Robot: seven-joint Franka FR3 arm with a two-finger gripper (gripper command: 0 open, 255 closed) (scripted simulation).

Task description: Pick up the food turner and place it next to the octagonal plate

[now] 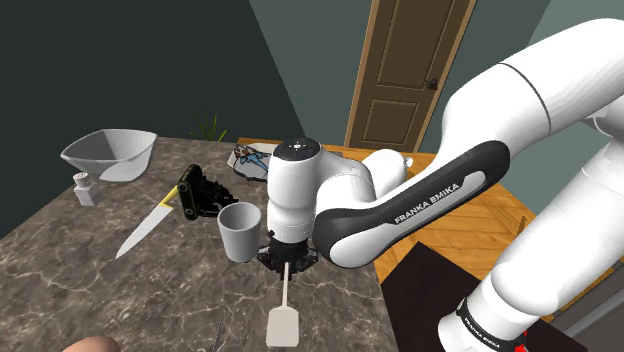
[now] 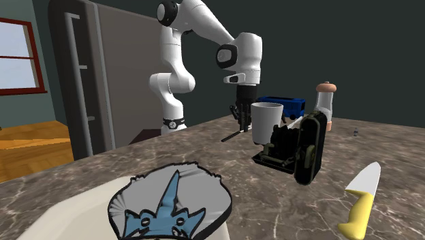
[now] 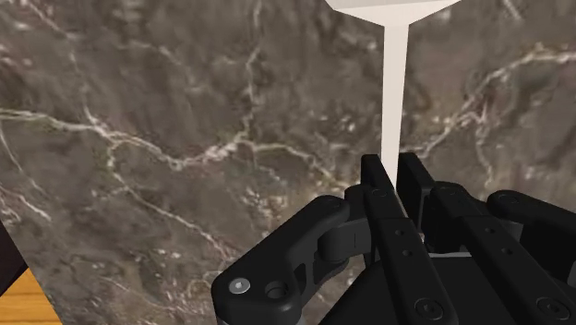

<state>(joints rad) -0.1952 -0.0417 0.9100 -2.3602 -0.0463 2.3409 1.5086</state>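
While tool grips turner, cup (white) sits adj.

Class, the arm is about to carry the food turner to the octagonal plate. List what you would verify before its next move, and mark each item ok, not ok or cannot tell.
1. Grasp: ok. The tool clasps the food turner by its white handle.
2. Turner lifted off the marble counter: cannot tell.
3. Goal located: ok. The octagonal plate lies beyond the white cup in the shoulder view.
4. Route: not ok. The cup stands close beside the tool, toward the plate.
5. Knife: ok. It lies farther off, past the black gadget.
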